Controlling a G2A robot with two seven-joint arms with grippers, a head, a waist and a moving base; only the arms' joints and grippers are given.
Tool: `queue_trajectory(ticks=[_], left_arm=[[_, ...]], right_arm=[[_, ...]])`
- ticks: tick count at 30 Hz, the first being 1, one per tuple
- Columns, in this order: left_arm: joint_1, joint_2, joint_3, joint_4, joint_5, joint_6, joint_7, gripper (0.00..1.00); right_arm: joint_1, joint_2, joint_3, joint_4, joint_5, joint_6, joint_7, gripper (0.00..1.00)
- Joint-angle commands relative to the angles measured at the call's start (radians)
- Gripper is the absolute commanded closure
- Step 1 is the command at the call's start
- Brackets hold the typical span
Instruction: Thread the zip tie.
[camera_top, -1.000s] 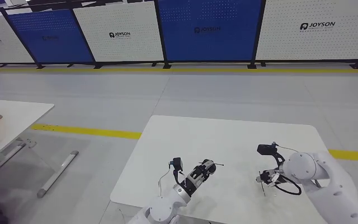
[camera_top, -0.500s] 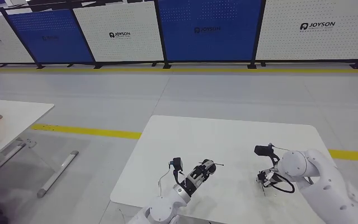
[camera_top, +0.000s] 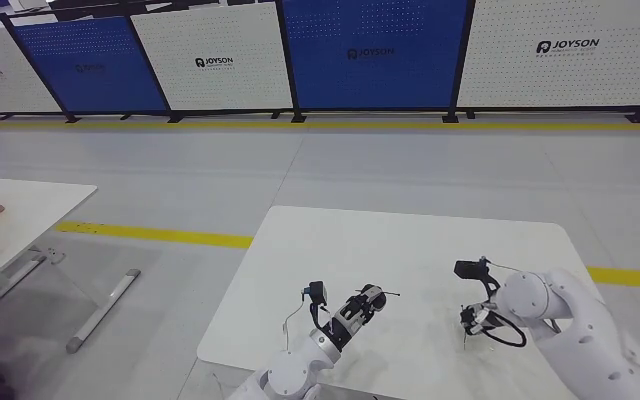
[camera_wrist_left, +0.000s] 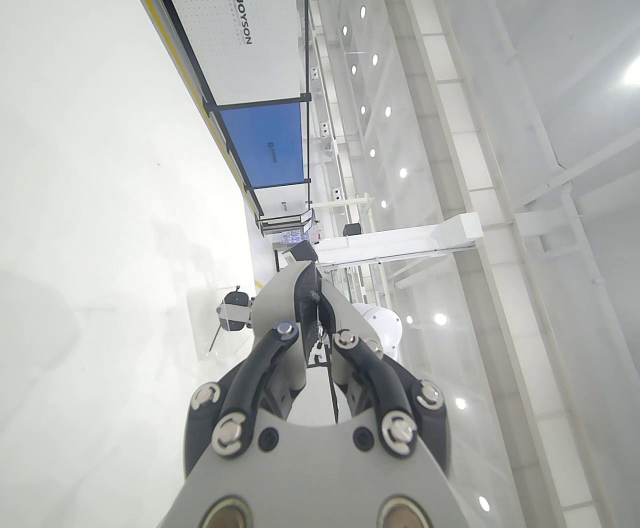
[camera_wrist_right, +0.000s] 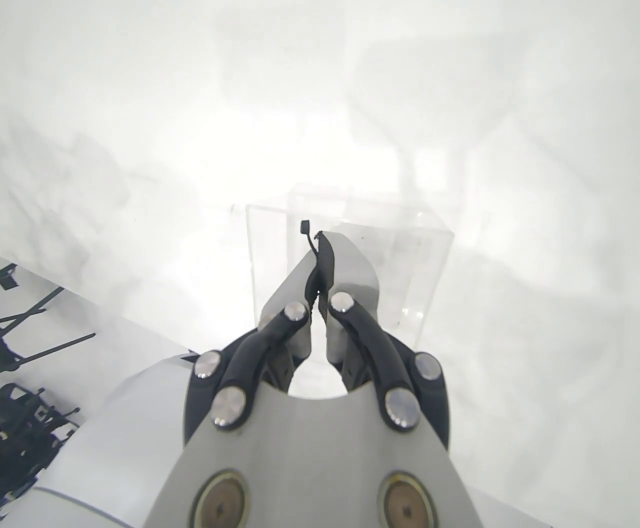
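Jaws of the right gripper are clenched on a black zip tie, head sticking out, over the right side of the table; the left gripper is clenched on a thin strap. Light, springy nylon is expected, so it should be held near the end.

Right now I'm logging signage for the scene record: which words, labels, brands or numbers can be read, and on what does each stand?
Right white panel: a brand logo and name, legible; brand print, left unquoted.
Left white panel: same mark, smaller.
Middle blue panel: same mark, faint.
Left blue panel: too faint to read.
Table, zip tie: no print seen.
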Motion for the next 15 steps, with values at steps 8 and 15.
queue_trajectory(ticks=[8,15], left_arm=[[0.000,0.000,0.000,0.000,0.000,0.000,0.000,1.00],[0.000,0.000,0.000,0.000,0.000,0.000,0.000,1.00]], right_arm=[[-0.188,0.056,0.191,-0.255,-0.031,0.080,-0.115,1.00],[-0.403,0.075,0.359,-0.428,-0.059,0.107,-0.368,1.00]])
